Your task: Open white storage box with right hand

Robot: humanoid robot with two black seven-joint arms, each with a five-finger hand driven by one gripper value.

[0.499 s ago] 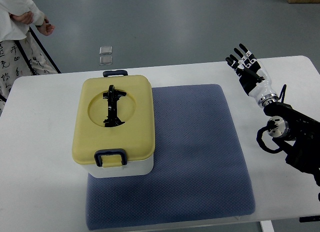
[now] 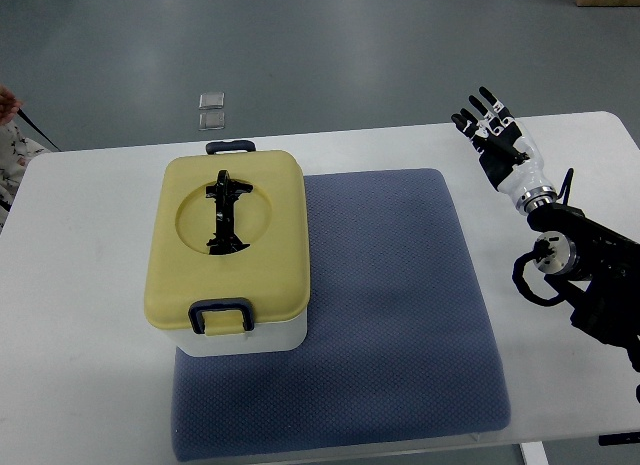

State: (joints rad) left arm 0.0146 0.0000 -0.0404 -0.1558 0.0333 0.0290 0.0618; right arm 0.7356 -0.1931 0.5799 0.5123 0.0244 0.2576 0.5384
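Note:
The white storage box (image 2: pixel 250 337) with a yellow lid (image 2: pixel 230 243) stands closed on the left part of the blue mat (image 2: pixel 390 315). A black folding handle (image 2: pixel 227 212) lies flat in the lid's round recess. Dark latches sit at the near edge (image 2: pixel 221 316) and the far edge (image 2: pixel 230 145). My right hand (image 2: pixel 490 125) hovers over the table's far right, well away from the box, its fingers spread and holding nothing. The left arm does not show.
The white table (image 2: pixel 80 315) carries the mat and the box. A person's clothing (image 2: pixel 10 150) shows at the far left edge. Two small clear squares (image 2: pixel 211 109) lie on the grey floor beyond the table.
The person at the upper left has moved almost out of the picture. My right hand has barely shifted; the box is unchanged.

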